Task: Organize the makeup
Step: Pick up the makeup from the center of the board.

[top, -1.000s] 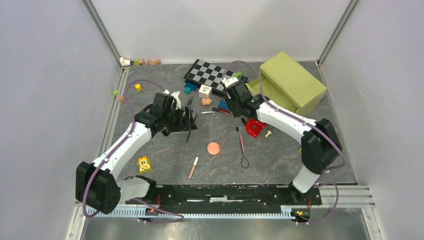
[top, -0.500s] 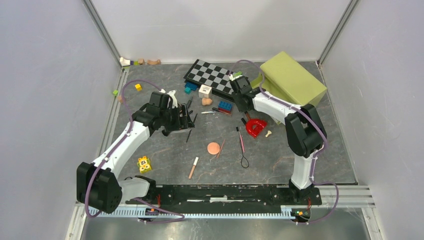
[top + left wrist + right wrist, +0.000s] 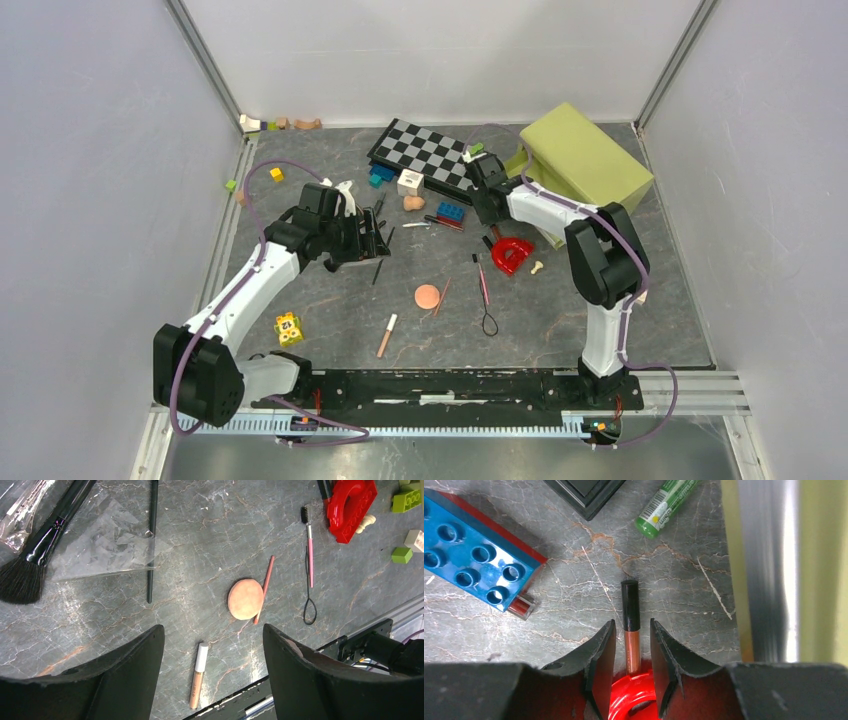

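Grasping step: the right end effector [image 3: 632,630], jaws apart, straddles a black-capped copper lip-gloss tube [image 3: 629,600] lying toward the desk [image 3: 674,595]'s far right corner. Next, it should close squarely on the tube and lift; the left end effector [image 3: 212,630] gapes empty.

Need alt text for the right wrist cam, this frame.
The right gripper straddles a black-capped copper lip gloss tube lying on the grey marbled table, jaws open with a narrow gap each side. A red horseshoe-shaped piece shows beneath it; a blue toy brick lies upper left.
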Robot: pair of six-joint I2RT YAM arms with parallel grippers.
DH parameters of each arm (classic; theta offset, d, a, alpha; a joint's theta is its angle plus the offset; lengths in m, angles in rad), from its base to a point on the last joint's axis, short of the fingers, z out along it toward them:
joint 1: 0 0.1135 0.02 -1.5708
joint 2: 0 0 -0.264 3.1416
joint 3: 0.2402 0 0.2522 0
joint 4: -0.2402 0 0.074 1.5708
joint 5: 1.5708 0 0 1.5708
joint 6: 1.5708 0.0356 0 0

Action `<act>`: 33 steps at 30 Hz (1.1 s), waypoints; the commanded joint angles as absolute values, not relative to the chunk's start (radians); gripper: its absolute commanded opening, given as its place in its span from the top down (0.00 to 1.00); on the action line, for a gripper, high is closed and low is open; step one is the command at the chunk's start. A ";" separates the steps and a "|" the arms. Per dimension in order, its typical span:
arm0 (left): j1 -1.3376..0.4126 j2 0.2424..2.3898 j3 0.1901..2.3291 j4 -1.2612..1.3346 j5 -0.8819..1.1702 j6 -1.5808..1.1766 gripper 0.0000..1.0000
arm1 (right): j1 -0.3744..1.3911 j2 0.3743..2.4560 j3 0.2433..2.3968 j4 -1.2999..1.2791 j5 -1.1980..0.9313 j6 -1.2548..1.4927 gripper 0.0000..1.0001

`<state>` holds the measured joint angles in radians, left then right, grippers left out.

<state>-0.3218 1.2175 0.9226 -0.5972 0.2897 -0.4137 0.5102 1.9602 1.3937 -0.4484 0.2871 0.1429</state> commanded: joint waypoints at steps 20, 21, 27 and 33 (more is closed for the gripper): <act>-0.308 1.227 0.949 -0.589 0.308 -0.371 0.23 | 0.499 2.036 1.374 -0.412 0.231 0.119 0.72; -0.307 1.228 0.950 -0.589 0.308 -0.371 0.23 | 0.498 2.034 1.369 -0.409 0.218 0.118 0.74; -0.302 1.231 0.951 -0.588 0.314 -0.371 0.23 | 0.501 2.014 1.345 -0.385 0.161 0.106 0.82; -0.295 1.237 0.951 -0.588 0.324 -0.373 0.23 | 0.531 1.953 1.361 -0.372 0.156 0.045 0.87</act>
